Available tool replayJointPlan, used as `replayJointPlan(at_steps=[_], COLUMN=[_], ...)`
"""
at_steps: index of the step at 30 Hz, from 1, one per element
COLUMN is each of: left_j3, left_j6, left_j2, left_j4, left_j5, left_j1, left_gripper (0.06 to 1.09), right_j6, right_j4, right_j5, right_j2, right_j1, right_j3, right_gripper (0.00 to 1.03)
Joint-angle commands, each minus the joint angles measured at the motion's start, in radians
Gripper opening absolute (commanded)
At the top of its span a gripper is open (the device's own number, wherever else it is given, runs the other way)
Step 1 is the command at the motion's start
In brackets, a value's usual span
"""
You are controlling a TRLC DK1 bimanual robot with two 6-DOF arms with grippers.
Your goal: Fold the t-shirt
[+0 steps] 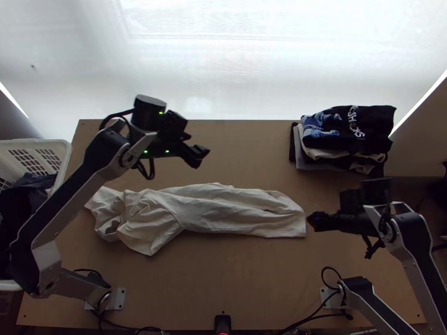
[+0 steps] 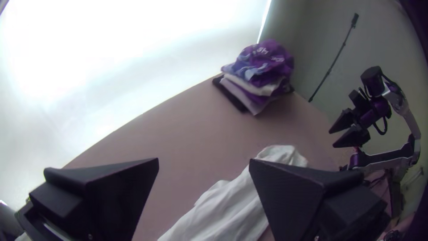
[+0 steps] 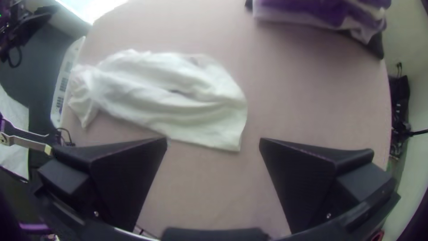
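A white t-shirt (image 1: pixel 223 209) lies bunched lengthwise across the middle of the table, its left part crumpled and its right end flatter. My left gripper (image 1: pixel 200 156) hangs above the table beyond the shirt; in the left wrist view the left gripper (image 2: pixel 203 163) is open, with nothing between its fingers. Just off the shirt's right end is my right gripper (image 1: pixel 314 221). The right wrist view shows the right gripper (image 3: pixel 213 142) open and holding nothing, with the shirt (image 3: pixel 178 98) farther off.
A stack of folded clothes (image 1: pixel 346 134) sits at the table's far right corner. A white basket (image 1: pixel 64 153) with dark cloth stands off the left edge. Bare tabletop (image 1: pixel 240 279) lies between the shirt and the near edge.
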Motion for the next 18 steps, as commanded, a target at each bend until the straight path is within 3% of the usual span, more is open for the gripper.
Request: replayJointPlan(at_steps=[1, 8, 18], left_j3=[-0.138, -0.138, -0.130], left_j6=[0.034, 0.029, 0.028], left_j2=[-0.124, -0.164, -0.178], left_j4=[-0.028, -0.035, -0.052], left_j5=[0.002, -0.012, -0.015], left_j1=[0.155, 0.169, 0.200], left_gripper=[1.04, 1.04, 1.04], right_j6=[-0.008, -0.013, -0.010], right_j4=[-0.055, -0.035, 0.150], right_j5=[-0.082, -0.136, -0.136], right_j2=[0.049, 0.128, 0.209], right_j1=[0.047, 0.029, 0.024], right_j3=[-0.106, -0.141, -0.183], right_gripper=[0.95, 0.96, 0.96])
